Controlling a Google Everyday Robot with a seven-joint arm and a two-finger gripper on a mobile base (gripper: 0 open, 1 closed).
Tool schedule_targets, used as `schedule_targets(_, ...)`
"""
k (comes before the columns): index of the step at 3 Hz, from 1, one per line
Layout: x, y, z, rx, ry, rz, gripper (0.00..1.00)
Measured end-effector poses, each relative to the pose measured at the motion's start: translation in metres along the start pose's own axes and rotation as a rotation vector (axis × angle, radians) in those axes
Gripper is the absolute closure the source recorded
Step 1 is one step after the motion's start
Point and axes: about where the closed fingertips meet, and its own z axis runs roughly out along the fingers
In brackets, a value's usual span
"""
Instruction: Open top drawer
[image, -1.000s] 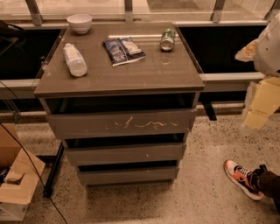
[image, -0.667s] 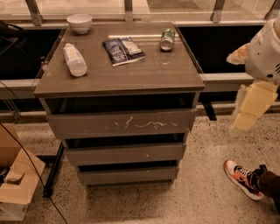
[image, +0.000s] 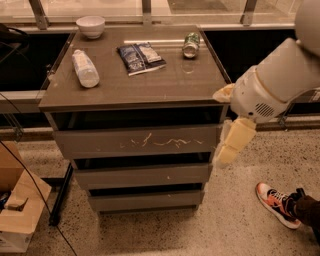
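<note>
The top drawer (image: 100, 143), with pale scratches across its front, is the uppermost of three drawer fronts in the cabinet (image: 125, 95), just under the top. The gripper (image: 220, 128) hangs at the drawer's right end. Its two pale fingers (image: 234, 142) stand apart and hold nothing. On the cabinet top lie one bottle (image: 85, 68), one snack bag (image: 140, 58), one can (image: 191, 44) and one bowl (image: 90, 26). One shoe (image: 273, 204) is on the floor at right, and one cardboard box (image: 20, 215) at left.
</note>
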Motion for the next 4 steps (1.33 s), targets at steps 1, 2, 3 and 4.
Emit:
schedule_targets(1, -0.004, -0.008, 0.040, -0.061, -0.056, 0.016, 0.00)
schedule_targets(2, -0.008, -0.024, 0.081, -0.099, -0.101, 0.029, 0.00)
schedule_targets(3, -0.008, -0.024, 0.081, -0.099, -0.101, 0.029, 0.00)
schedule_targets(4, -0.007, -0.038, 0.100, -0.080, -0.114, 0.057, 0.00)
